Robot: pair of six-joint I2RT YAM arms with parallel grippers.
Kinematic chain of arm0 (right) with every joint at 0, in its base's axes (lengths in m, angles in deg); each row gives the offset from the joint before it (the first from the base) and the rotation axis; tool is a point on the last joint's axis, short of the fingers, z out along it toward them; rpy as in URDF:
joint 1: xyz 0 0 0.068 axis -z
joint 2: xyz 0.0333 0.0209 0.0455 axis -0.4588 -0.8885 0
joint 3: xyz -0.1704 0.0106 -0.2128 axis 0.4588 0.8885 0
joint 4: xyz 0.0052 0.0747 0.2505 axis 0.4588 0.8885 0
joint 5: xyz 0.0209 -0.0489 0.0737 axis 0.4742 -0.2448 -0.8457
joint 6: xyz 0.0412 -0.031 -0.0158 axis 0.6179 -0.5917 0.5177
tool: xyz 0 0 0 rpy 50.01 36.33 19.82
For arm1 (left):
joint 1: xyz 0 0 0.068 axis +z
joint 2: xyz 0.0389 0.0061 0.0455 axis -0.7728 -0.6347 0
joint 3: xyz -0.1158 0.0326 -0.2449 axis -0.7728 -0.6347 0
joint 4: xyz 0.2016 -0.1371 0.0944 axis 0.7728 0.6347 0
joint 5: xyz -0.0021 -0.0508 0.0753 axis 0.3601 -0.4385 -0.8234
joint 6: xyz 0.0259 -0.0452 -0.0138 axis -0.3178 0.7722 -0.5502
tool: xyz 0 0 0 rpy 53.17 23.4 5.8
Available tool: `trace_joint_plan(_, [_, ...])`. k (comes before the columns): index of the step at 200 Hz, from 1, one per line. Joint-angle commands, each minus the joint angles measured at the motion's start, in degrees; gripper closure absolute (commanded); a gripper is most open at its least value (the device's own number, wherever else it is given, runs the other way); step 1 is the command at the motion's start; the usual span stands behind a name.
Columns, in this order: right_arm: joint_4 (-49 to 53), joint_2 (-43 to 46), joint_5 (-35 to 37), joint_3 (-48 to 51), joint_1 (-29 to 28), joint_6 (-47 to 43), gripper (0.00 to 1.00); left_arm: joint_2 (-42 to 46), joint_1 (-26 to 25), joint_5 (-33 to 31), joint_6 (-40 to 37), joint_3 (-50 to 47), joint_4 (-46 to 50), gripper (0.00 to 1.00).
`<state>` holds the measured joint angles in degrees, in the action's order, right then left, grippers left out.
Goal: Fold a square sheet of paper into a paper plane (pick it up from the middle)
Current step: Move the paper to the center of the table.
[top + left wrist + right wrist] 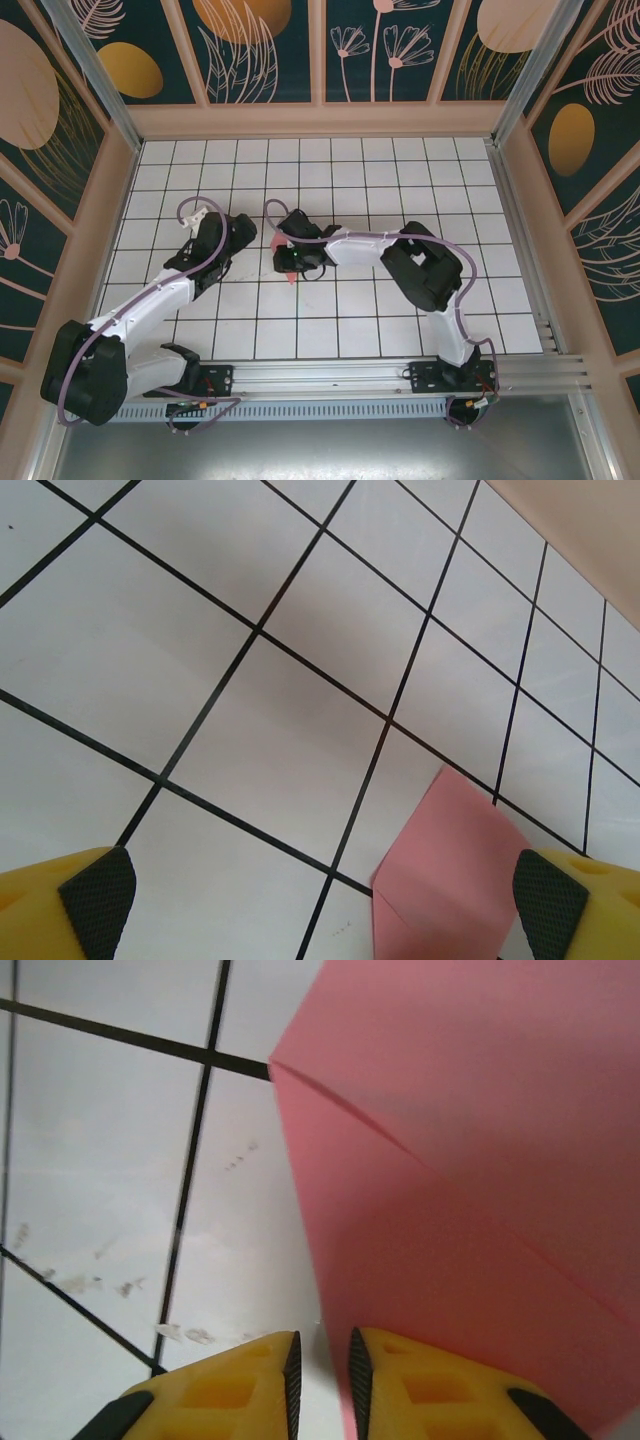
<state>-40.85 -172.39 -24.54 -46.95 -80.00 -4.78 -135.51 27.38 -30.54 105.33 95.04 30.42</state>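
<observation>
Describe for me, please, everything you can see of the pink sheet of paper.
The sheet of paper is thin, plain pink-red and matte, already folded: a straight crease runs diagonally from a sharp corner, one layer lapping another. It is on the white gridded table, near its middle. The right gripper, jaws nearly together, is at its edge; whether it pinches the paper I cannot tell. The open left gripper hangs beside it.

Left jaws wide, right jaws narrow
</observation>
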Motion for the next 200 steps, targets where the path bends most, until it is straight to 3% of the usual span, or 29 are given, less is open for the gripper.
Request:
trace_joint_plan(1, [9.92,1.93,2.1,5.51,1.45,-13.3,0.77,-0.38,0.37,2.12,-0.34,-0.52,-2.05,0.02])
trace_joint_plan(32, [11.83,7.74,-0.36,13.8,6.41,-25.39,0.75,1.2,0.37,4.32,-1.96,-1.83,-4.14,0.01])
trace_joint_plan(66, [9.54,16.52,-3.33,17.19,9.17,-28.25,0.66,2.24,0.37,8.19,-2.5,-2.82,-6.19,0.02])
trace_joint_plan(97, [1.16,23.85,-1.93,19.18,9.48,-13.84,0.57,0.8,0.32,12.54,-2.46,-2.8,-8.16,0.01])
trace_joint_plan(128, [-2.83,22.79,5.35,19.22,8.64,6.53,0.58,-1.83,0.33,15.43,-1.97,-2.13,-9.93,0.02])
trace_joint_plan(164, [-1.19,15.91,11.06,13.91,6.94,11.94,0.6,-3.71,0.36,16.86,-1.88,-1.99,-11.18,0.02])
trace_joint_plan(200, [2.01,8.67,13.96,8.9,6.21,11.67,0.62,-4.34,0.33,18.89,-1.89,-2.26,-12.4,0.02])
